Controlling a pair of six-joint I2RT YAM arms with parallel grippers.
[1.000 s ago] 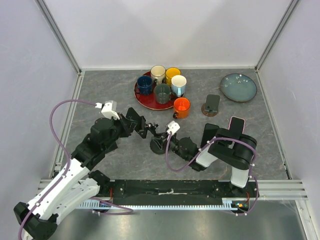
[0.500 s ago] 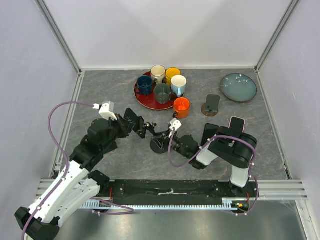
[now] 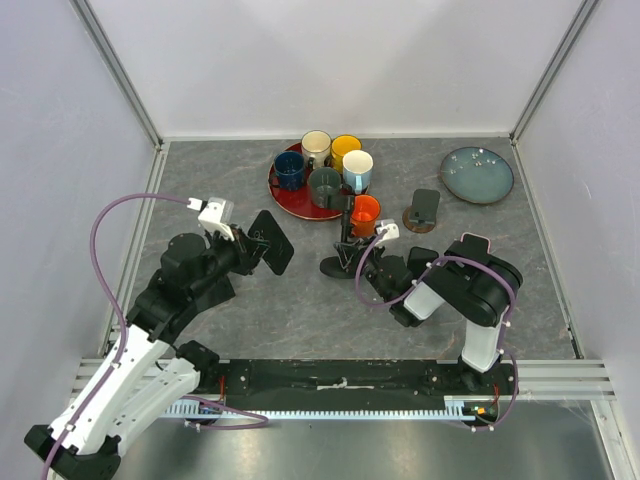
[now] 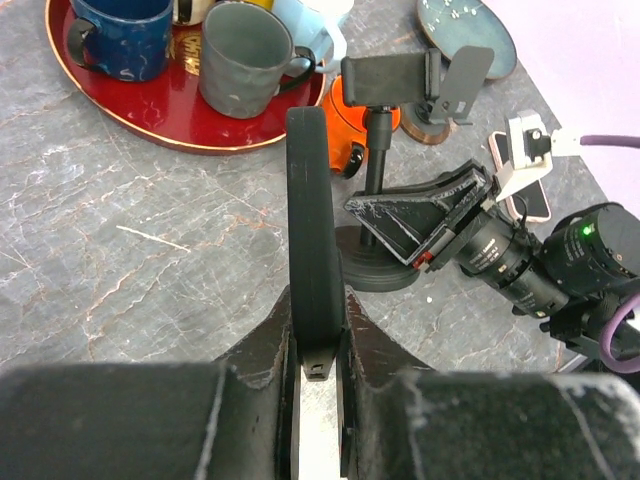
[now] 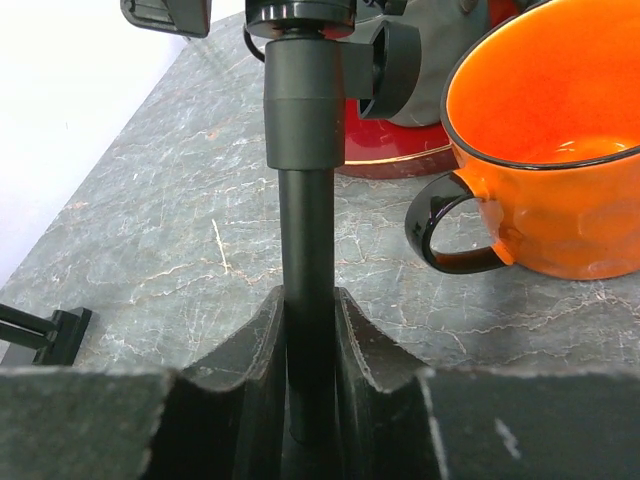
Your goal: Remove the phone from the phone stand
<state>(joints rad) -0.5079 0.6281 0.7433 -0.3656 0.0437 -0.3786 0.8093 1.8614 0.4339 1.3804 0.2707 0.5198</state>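
Now my left tool [image 4: 318,312] grips the black phone [image 4: 308,200] edge-up, clear of the phone stand [image 5: 305,130] — my right tool [image 5: 308,315] clamps its pole.

The counter [image 4: 100,250] looks like matt grey stone with pale veins. The phone [image 4: 308,200] is smooth matt black, and the phone stand [image 5: 305,200] has a satin black post. The orange mug [image 5: 560,230] is glossy glazed ceramic and the red tray [image 4: 120,112] is shiny, lacquer-ish. The left pincer [image 4: 318,330] and right pincer [image 5: 308,305] look like grainy black plastic, scuffed whitish at the edges.
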